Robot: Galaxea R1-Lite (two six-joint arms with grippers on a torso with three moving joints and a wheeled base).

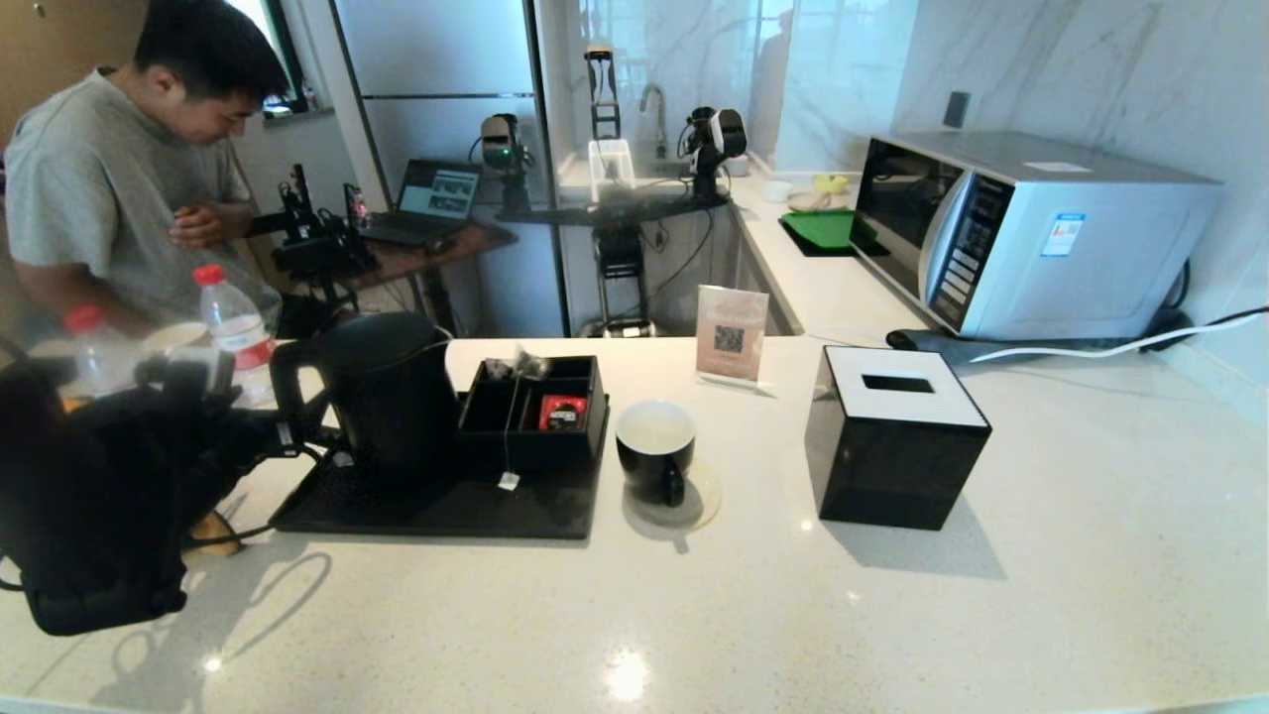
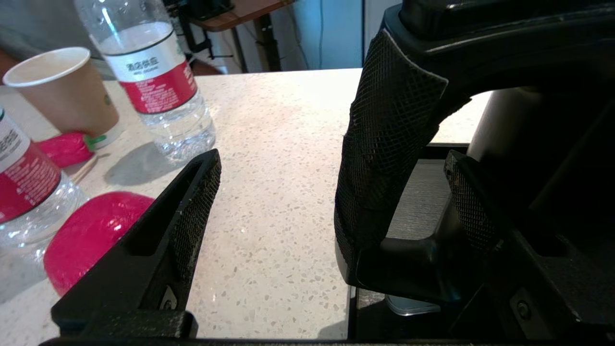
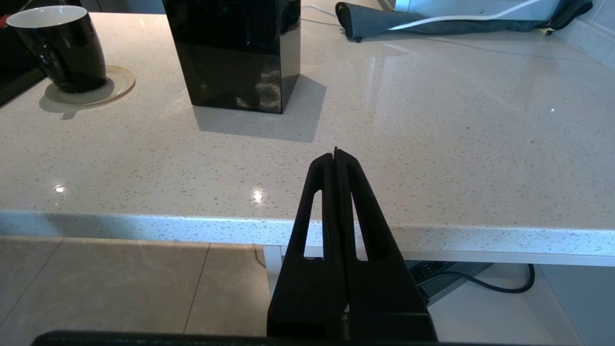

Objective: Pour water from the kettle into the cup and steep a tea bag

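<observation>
The tall black kettle (image 1: 389, 395) stands on a black tray (image 1: 436, 511) at the left of the counter. My left gripper (image 1: 288, 421) is open at the kettle's loop handle (image 2: 389, 144), which sits between the two fingers and nearer to one of them. The black cup (image 1: 654, 446) with its white inside rests on a round coaster to the right of the tray. The tea bag (image 1: 527, 364) lies in the black box on the tray, and its string hangs over the front down to a small tag (image 1: 508, 481). My right gripper (image 3: 336, 154) is shut and empty above the counter's front edge, out of the head view.
A black tissue box (image 1: 892, 441) stands right of the cup, and a microwave (image 1: 1021, 233) sits at the back right. Two water bottles (image 2: 158, 81), a tan paper cup (image 2: 62, 89) and red items (image 2: 91, 230) crowd the counter left of the kettle. A person stands at the far left.
</observation>
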